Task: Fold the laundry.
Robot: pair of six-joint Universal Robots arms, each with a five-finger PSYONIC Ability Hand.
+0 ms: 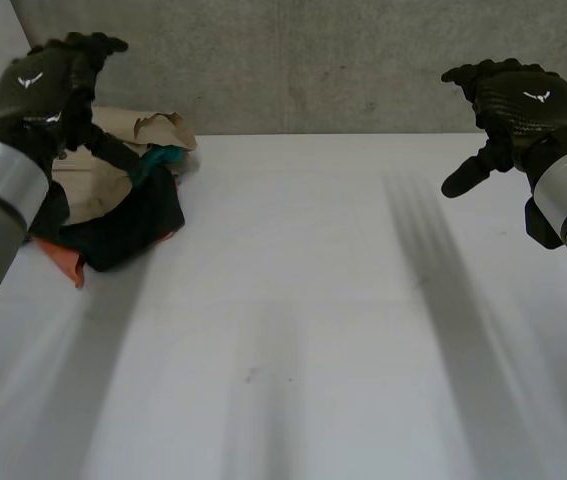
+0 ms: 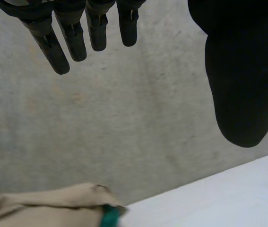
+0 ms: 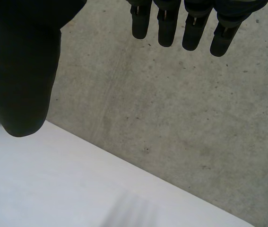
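A heap of laundry [image 1: 123,195] lies at the table's far left: beige cloth on top, dark green and teal below, an orange piece at the near side. My left hand [image 1: 48,90] hangs open in the air above the heap, fingers [image 2: 58,40] straight and thumb apart, holding nothing. A beige edge of the laundry [image 2: 44,203] with a teal bit shows below that hand. My right hand [image 1: 513,105] floats open above the table's far right, fingers [image 3: 171,23] relaxed, thumb pointing inward, nothing in it.
The white table [image 1: 313,320] runs wide between the two arms. A grey concrete wall [image 1: 313,60] stands right behind its far edge.
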